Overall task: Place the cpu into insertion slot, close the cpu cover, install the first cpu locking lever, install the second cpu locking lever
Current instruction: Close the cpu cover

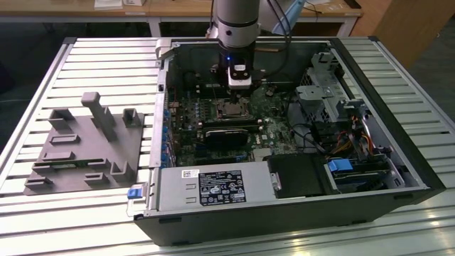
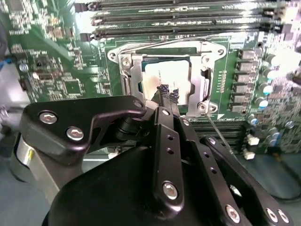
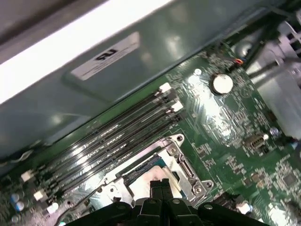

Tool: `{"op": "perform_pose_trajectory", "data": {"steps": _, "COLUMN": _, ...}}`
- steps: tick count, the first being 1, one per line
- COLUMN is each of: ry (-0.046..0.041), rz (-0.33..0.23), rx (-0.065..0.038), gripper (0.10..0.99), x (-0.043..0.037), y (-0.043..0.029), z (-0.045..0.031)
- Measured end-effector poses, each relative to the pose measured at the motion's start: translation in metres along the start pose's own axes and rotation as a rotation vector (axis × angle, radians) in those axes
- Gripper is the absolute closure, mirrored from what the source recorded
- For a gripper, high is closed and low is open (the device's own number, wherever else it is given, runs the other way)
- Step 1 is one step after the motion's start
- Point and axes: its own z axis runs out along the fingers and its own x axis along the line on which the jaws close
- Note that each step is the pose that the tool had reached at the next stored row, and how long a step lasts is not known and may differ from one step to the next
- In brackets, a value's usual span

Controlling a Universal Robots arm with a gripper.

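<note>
Silver-grey cpu (image 2: 168,73) sits in the insertion slot (image 2: 205,74), with the cpu cover (image 2: 131,63) apparently down over it. Gripper (image 2: 168,92) hovers just above, jaws together and empty. Chip is light, stiff and fragile: grip the edges only.

Upright arm (image 1: 236,21), gripper (image 2: 168,92) pointing straight down, fingers (image 2: 162,90) pressed together

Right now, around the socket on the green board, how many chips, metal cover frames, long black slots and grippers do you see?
chip: 1
metal cover frame: 1
long black slots: about 8
gripper: 1
Total: about 11
</note>
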Motion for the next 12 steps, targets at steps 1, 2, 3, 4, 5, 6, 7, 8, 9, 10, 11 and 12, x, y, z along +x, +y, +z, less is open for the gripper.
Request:
{"op": "perform_pose_trajectory", "data": {"steps": 1, "ry": 0.0005, "rz": -0.018, "rx": 0.000, "gripper": 0.984, "x": 0.0000, "y": 0.0000, "z": 0.0000}}
{"op": "perform_pose_trajectory", "data": {"steps": 2, "ry": 0.0010, "rz": -0.036, "rx": -0.001, "gripper": 0.984, "x": 0.0000, "y": 0.0000, "z": 0.0001}}
{"op": "perform_pose_trajectory", "data": {"steps": 3, "ry": 0.0014, "rz": -0.054, "rx": -0.001, "gripper": 0.984, "x": 0.0000, "y": 0.0000, "z": 0.0001}}
{"op": "perform_pose_trajectory", "data": {"steps": 4, "ry": 0.0019, "rz": -0.072, "rx": -0.002, "gripper": 0.984, "x": 0.0000, "y": 0.0000, "z": 0.0002}}
{"op": "perform_pose_trajectory", "data": {"steps": 5, "ry": 0.0023, "rz": -0.090, "rx": -0.002, "gripper": 0.984, "x": 0.0000, "y": 0.0000, "z": 0.0002}}
{"op": "perform_pose_trajectory", "data": {"steps": 6, "ry": 0.0027, "rz": -0.108, "rx": -0.002, "gripper": 0.984, "x": 0.0000, "y": 0.0000, "z": 0.0003}}
{"op": "perform_pose_trajectory", "data": {"steps": 7, "ry": 0.0031, "rz": -0.127, "rx": -0.003, "gripper": 0.984, "x": 0.0000, "y": 0.0000, "z": 0.0003}}
{"op": "perform_pose_trajectory", "data": {"steps": 8, "ry": 0.0036, "rz": -0.145, "rx": -0.003, "gripper": 0.984, "x": 0.0000, "y": 0.0000, "z": 0.0004}}
{"op": "perform_pose_trajectory", "data": {"steps": 9, "ry": 0.0040, "rz": -0.164, "rx": -0.003, "gripper": 0.984, "x": 0.0000, "y": 0.0000, "z": 0.0004}}
{"op": "perform_pose_trajectory", "data": {"steps": 10, "ry": 0.0044, "rz": -0.181, "rx": -0.004, "gripper": 0.984, "x": 0.0000, "y": 0.0000, "z": 0.0004}}
{"op": "perform_pose_trajectory", "data": {"steps": 11, "ry": 0.0047, "rz": -0.200, "rx": -0.004, "gripper": 0.984, "x": 0.0001, "y": 0.0000, "z": 0.0005}}
{"op": "perform_pose_trajectory", "data": {"steps": 12, "ry": 0.0051, "rz": -0.217, "rx": -0.004, "gripper": 0.984, "x": 0.0001, "y": 0.0000, "z": 0.0006}}
